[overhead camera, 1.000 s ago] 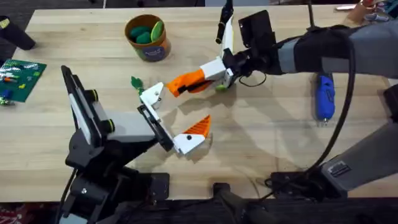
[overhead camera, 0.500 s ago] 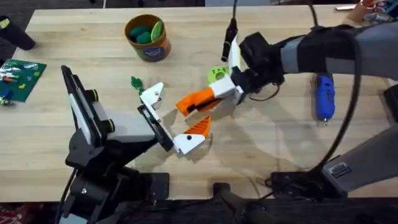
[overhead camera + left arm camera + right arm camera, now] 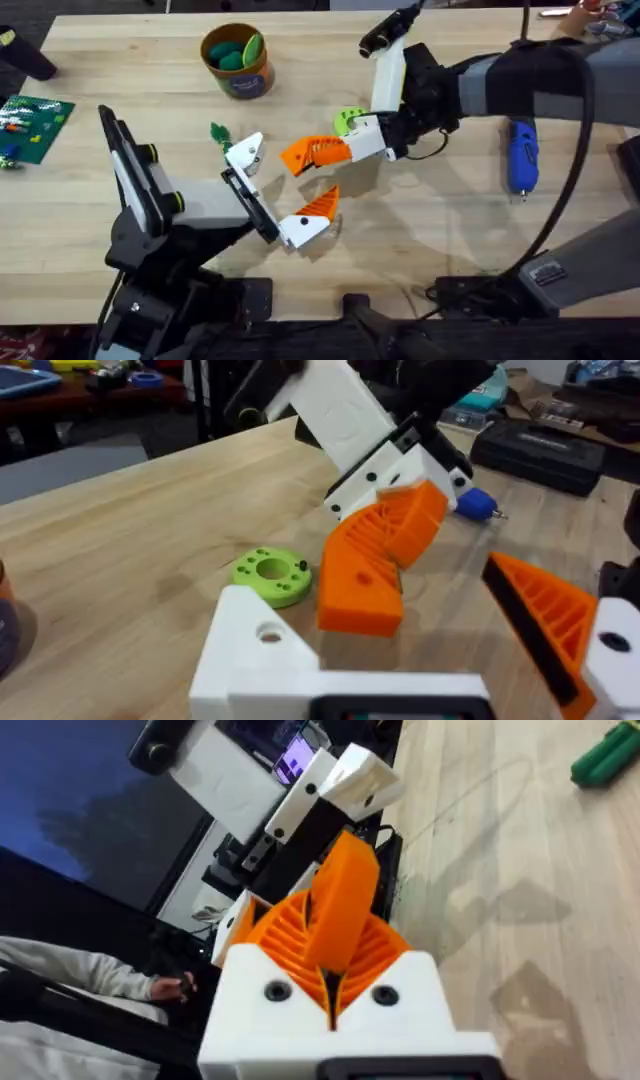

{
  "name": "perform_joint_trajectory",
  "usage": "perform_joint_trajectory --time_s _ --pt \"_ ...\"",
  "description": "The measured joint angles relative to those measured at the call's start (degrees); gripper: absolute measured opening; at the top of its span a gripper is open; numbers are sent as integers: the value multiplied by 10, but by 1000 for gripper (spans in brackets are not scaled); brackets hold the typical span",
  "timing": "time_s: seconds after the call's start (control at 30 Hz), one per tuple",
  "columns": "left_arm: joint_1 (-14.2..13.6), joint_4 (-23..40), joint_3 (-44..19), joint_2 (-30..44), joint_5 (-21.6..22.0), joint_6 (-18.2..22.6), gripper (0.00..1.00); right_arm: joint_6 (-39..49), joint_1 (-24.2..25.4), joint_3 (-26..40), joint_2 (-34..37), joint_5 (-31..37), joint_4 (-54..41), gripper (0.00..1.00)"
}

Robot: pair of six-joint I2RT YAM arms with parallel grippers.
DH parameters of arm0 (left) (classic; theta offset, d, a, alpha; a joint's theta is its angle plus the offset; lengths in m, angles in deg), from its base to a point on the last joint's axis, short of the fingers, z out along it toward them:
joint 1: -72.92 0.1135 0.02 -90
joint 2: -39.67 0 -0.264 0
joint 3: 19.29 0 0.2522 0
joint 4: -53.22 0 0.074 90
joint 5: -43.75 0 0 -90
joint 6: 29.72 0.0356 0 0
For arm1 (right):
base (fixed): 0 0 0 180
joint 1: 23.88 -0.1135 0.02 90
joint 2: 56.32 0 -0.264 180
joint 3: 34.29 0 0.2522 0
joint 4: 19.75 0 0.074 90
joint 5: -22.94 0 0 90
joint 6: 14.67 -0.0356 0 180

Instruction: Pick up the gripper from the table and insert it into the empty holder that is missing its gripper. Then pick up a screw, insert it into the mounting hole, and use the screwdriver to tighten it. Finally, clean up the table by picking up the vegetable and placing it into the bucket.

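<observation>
The right gripper is clamped on the orange gripper above the middle of the table, just beside the empty white holder of the left gripper, whose prongs stand apart.

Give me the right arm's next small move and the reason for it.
Probably ease the right gripper down toward the empty white holder, turning it so the orange gripper piece lines up with the holder. The right gripper is shut on that piece, which hangs above the table, close to the holder but still apart from it and not yet seated.
</observation>
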Motion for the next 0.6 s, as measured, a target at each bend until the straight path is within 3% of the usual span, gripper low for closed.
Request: perform_joint_trajectory --time_s 0.23,0.6 --pt "0 0 0 0 0 0 986 5 -14 0 0 0 64 22" --pt "0 0 0 0 0 0 986 -120 -31 -1 1 0 190 23"
